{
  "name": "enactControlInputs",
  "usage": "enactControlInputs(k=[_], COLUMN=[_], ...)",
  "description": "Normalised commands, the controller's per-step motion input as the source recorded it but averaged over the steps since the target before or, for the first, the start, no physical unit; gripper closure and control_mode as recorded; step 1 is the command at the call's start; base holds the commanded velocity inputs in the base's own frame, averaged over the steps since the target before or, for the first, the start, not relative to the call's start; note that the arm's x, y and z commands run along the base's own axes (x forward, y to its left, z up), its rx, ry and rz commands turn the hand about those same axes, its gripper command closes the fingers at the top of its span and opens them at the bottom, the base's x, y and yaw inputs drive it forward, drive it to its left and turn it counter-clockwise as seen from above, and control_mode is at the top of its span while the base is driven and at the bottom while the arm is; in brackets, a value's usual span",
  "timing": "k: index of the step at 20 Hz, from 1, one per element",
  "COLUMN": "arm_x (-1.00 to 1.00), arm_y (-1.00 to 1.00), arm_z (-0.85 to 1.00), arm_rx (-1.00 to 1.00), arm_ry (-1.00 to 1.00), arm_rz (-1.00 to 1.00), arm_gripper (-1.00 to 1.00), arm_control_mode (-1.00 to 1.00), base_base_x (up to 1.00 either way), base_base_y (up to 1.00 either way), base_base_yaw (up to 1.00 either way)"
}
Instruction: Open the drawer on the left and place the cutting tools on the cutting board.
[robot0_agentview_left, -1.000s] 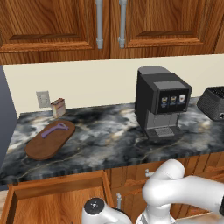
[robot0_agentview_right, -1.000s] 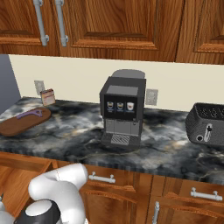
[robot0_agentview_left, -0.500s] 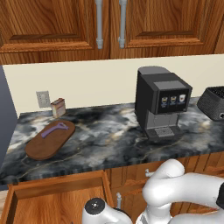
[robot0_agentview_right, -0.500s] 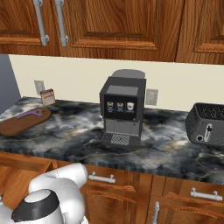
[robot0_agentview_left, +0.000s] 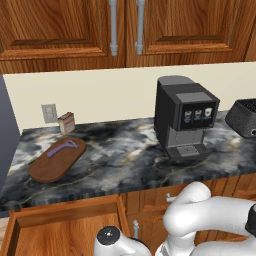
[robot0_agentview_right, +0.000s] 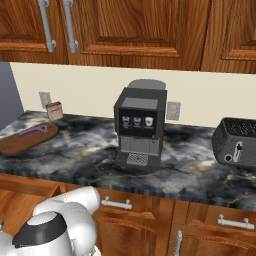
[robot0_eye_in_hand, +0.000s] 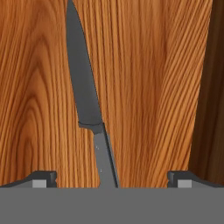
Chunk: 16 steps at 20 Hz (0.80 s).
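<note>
1. Left base view: the drawer (robot0_agentview_left: 65, 227) stands pulled out below the counter (robot0_agentview_left: 125, 160), its wooden floor showing at the lower left. On the counter's left end lies the board (robot0_agentview_left: 56, 160), with the purple tool (robot0_agentview_left: 62, 148) resting on its far half. A small tan box (robot0_agentview_left: 66, 123) stands just behind the board by the wall, next to an outlet (robot0_agentview_left: 49, 113). A coffee machine (robot0_agentview_left: 184, 117) stands right of the middle, and a toaster (robot0_agentview_left: 244, 117) sits at the far right edge. The white arm (robot0_agentview_left: 200, 220) bends low across the bottom, down toward the drawer.

2. Right base view: the board (robot0_agentview_right: 25, 140) lies at the counter's left end with the purple tool (robot0_agentview_right: 34, 131) on it, and the box (robot0_agentview_right: 54, 110) behind. The coffee machine (robot0_agentview_right: 140, 125) stands in the middle, the toaster (robot0_agentview_right: 236, 141) at the right. The open drawer's corner (robot0_agentview_right: 30, 192) shows at the lower left, beside the arm (robot0_agentview_right: 60, 222).

3. Hand view: a grey knife (robot0_eye_in_hand: 89, 105) lies on the drawer's wooden floor, blade pointing up the picture, handle running down between the fingers. The gripper (robot0_eye_in_hand: 111, 178) is spread wide, one fingertip (robot0_eye_in_hand: 41, 177) on each side of the handle and neither touching it. A darker strip, likely the drawer's wall, runs down the right edge.
</note>
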Motion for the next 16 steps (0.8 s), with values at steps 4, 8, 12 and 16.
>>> enactControlInputs(k=[4, 8, 12, 16], arm_x=[0.00, 0.00, 0.00, 0.00], arm_y=[0.00, 0.00, 0.00, 0.00], arm_z=[0.00, 0.00, 0.00, 0.00], arm_rx=[0.00, 0.00, 0.00, 0.00], arm_ry=[0.00, 0.00, 0.00, 0.00], arm_rz=[0.00, 0.00, 0.00, 0.00], arm_gripper=[-1.00, -1.00, -1.00, -1.00], arm_control_mode=[-1.00, -1.00, -1.00, -1.00], base_base_x=[0.00, 0.00, 0.00, 0.00], base_base_y=[0.00, 0.00, 0.00, 0.00], base_base_yaw=[0.00, 0.00, 0.00, 0.00])
